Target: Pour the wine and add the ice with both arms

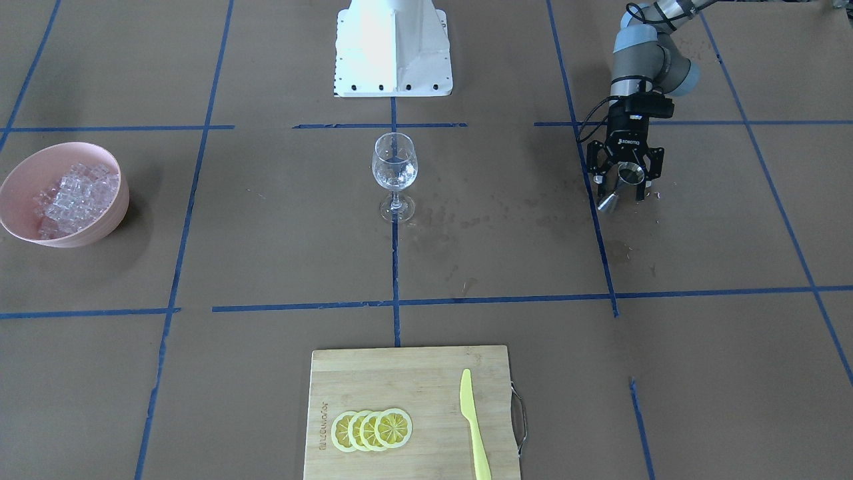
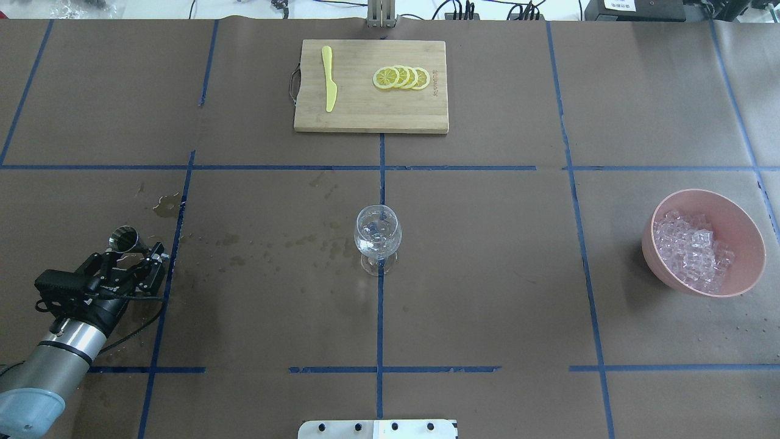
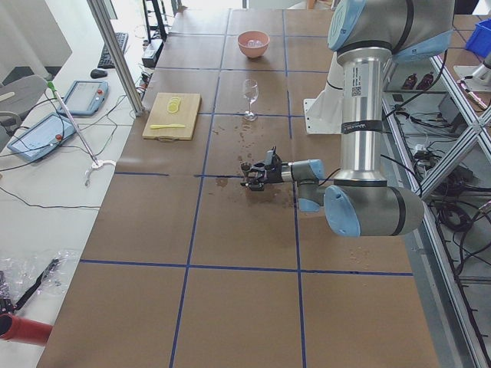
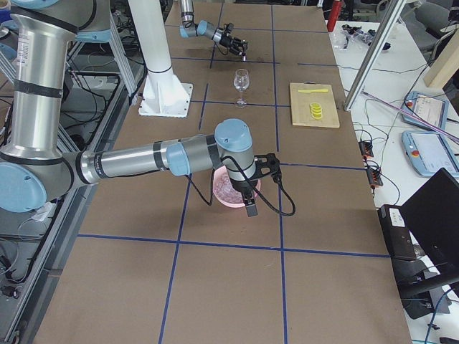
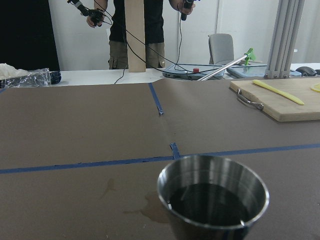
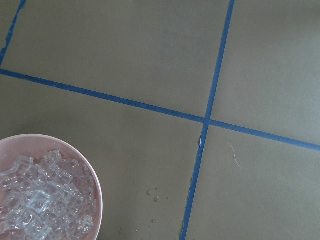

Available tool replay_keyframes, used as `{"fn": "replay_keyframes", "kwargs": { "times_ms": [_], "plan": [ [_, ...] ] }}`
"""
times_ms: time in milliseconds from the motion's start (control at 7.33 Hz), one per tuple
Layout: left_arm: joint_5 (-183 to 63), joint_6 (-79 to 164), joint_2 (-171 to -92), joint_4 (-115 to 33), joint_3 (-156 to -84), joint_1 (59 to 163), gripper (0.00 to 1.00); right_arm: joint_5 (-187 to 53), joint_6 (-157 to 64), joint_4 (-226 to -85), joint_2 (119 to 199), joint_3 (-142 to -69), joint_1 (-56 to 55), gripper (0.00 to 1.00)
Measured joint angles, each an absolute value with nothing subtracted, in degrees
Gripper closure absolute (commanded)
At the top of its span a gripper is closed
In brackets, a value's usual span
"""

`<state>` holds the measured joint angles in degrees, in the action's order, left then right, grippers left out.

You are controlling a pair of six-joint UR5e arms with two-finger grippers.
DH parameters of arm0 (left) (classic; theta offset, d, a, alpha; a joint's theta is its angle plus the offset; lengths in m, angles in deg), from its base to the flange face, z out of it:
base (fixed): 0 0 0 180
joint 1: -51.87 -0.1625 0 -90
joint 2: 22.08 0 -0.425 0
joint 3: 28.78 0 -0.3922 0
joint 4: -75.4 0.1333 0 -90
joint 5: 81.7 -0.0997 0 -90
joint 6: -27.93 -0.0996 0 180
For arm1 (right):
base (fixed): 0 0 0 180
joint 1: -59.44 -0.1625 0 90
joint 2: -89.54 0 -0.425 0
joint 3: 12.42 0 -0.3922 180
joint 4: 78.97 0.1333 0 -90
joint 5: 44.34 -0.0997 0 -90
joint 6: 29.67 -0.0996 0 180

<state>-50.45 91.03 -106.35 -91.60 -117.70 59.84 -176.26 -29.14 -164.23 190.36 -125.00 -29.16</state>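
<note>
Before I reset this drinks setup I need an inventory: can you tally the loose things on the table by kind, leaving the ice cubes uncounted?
Wine glass: 1
Steel jigger of wine: 1
Pink bowl of ice: 1
Bamboo cutting board: 1
Yellow plastic knife: 1
Lemon slices: 4
Total: 9

Brown paper table cover (image 2: 487, 256) gridded with blue tape (image 2: 380, 317); pink bowl (image 2: 749, 244) of clear ice (image 2: 691, 250); dark wine (image 5: 212, 202) in silver steel jigger (image 5: 200, 175); yellow lemon slices (image 2: 402, 77) and knife (image 2: 329, 85) on pale bamboo board (image 2: 365, 116).
</note>
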Motion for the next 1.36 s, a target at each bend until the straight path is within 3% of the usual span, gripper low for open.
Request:
{"fn": "replay_keyframes", "kwargs": {
  "times_ms": [1364],
  "plan": [
    [-52.12,91.03,-106.37,-92.32,-117.76,58.60,0.59,-176.26,-29.14,-164.22,190.36,-124.91,-29.16,0.00]
  ]
}}
